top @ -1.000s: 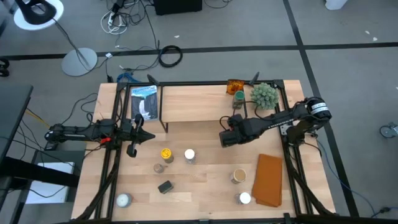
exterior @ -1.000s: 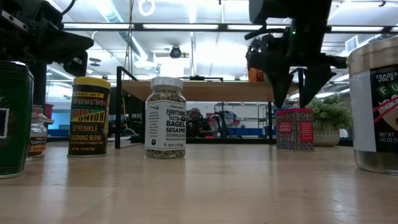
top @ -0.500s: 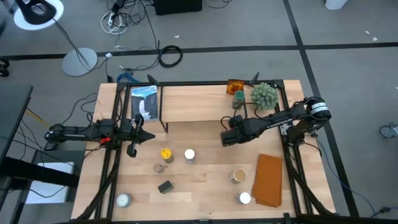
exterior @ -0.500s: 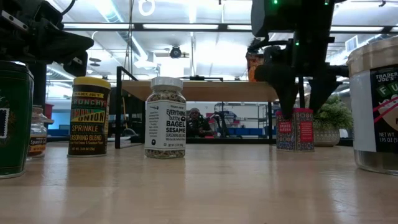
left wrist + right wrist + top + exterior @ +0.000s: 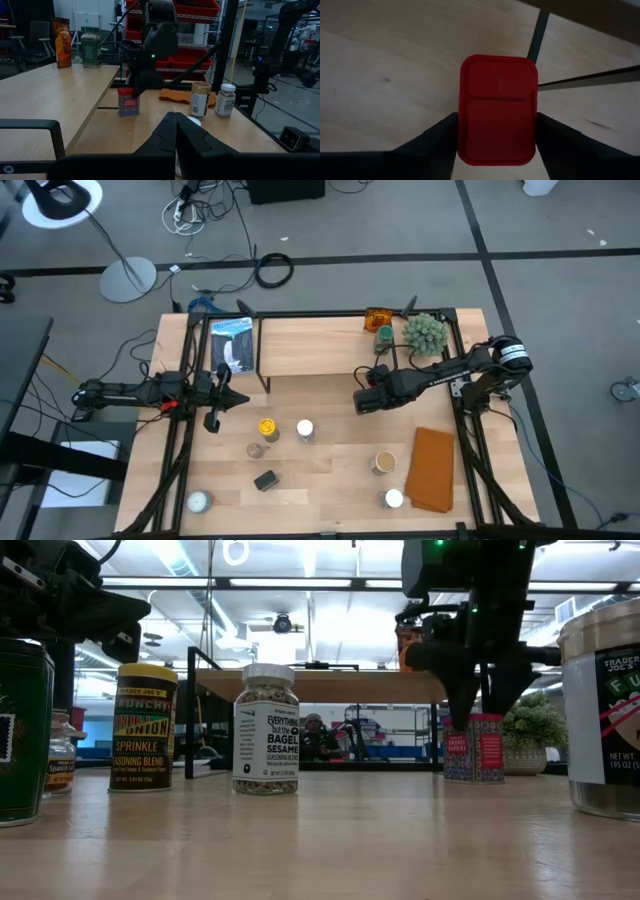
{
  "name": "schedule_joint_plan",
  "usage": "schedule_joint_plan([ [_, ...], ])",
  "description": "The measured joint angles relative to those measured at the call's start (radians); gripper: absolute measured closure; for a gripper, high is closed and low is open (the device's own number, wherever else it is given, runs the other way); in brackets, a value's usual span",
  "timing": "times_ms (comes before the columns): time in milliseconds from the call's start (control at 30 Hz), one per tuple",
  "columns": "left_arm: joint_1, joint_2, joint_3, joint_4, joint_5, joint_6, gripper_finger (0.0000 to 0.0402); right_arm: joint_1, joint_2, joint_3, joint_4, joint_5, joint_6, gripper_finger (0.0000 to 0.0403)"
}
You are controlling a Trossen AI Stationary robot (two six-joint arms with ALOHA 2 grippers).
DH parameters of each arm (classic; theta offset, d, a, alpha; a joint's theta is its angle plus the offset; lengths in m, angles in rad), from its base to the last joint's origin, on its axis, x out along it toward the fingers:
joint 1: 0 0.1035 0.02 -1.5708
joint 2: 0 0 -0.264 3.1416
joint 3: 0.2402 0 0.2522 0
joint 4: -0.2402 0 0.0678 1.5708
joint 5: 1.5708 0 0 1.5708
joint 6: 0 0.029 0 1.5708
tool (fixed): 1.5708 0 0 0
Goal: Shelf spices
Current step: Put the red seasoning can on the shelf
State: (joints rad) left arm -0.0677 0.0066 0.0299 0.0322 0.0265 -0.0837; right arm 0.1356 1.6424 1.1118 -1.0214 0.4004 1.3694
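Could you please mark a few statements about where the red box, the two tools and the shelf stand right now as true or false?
1. The right tool is straddling the red box. True.
2. The red box lies on top of the shelf. False: it stands on the table in front of the shelf.
3. The left tool is shut and holds nothing. True.
4. The orange cloth is draped over the shelf. False: it lies on the table near the right edge.
5. The green spiky plant stands at the shelf's right end. True.

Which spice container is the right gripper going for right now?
The red box, standing by the shelf's front edge. The right gripper straddles it from above; every other spice stands apart.
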Motion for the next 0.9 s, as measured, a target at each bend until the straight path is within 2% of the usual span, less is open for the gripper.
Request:
schedule_joint_plan([
  [67, 0.000, 0.000, 0.000, 0.000, 0.000, 0.000, 0.0395, 0.000, 0.000, 0.000, -0.001, 0.000, -0.006, 0.0187],
  [233, 0.000, 0.000, 0.000, 0.000, 0.000, 0.000, 0.0395, 0.006, 0.000, 0.000, 0.000, -0.004, -0.005, 0.0187],
  [400, 0.000, 0.000, 0.000, 0.000, 0.000, 0.000, 0.0395, 0.041, -0.001, 0.001, 0.021, -0.023, -0.021, 0.0167],
  [567, 0.000, 0.000, 0.000, 0.000, 0.000, 0.000, 0.0395, 0.088, -0.003, 0.014, 0.044, -0.042, -0.020, 0.0184],
  [733, 0.000, 0.000, 0.000, 0.000, 0.000, 0.000, 0.0395, 0.126, -0.002, 0.100, 0.044, -0.056, -0.088, 0.0186],
  [900, 0.000, 0.000, 0.000, 0.000, 0.000, 0.000, 0.0395, 0.146, -0.002, 0.217, 0.036, -0.093, -0.198, 0.0172],
])
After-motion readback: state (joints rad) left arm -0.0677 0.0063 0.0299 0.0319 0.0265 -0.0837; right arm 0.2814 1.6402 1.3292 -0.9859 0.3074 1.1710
